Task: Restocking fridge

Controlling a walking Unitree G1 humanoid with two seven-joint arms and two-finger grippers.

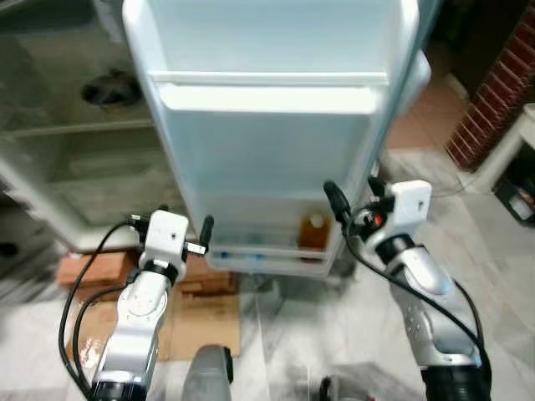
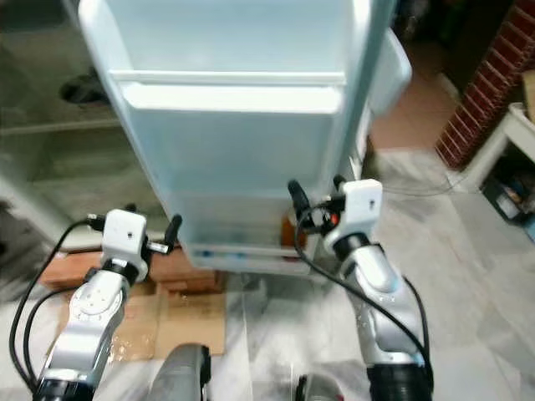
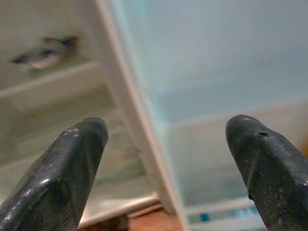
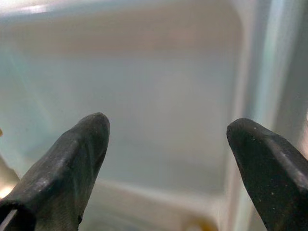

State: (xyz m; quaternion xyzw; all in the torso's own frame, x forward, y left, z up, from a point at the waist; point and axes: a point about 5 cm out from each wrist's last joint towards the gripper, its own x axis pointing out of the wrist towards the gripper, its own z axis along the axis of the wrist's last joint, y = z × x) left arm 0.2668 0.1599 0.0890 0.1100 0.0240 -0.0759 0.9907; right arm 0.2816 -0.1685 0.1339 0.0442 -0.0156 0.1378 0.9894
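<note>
While both grippers stood empty with fingers apart, the bottle (image 1: 314, 232) sat upright in the door (image 1: 267, 150) lowest bin — just beside the right gripper (image 1: 355, 199), toward the robot's left and slightly below; the left gripper (image 1: 177, 224) was farther.

Both silver arms reach forward and up, elbows bent. The left gripper (image 1: 171, 224) has its black fingers spread wide and holds nothing. The right gripper (image 1: 355, 198), raised slightly higher, is likewise spread and empty.
</note>
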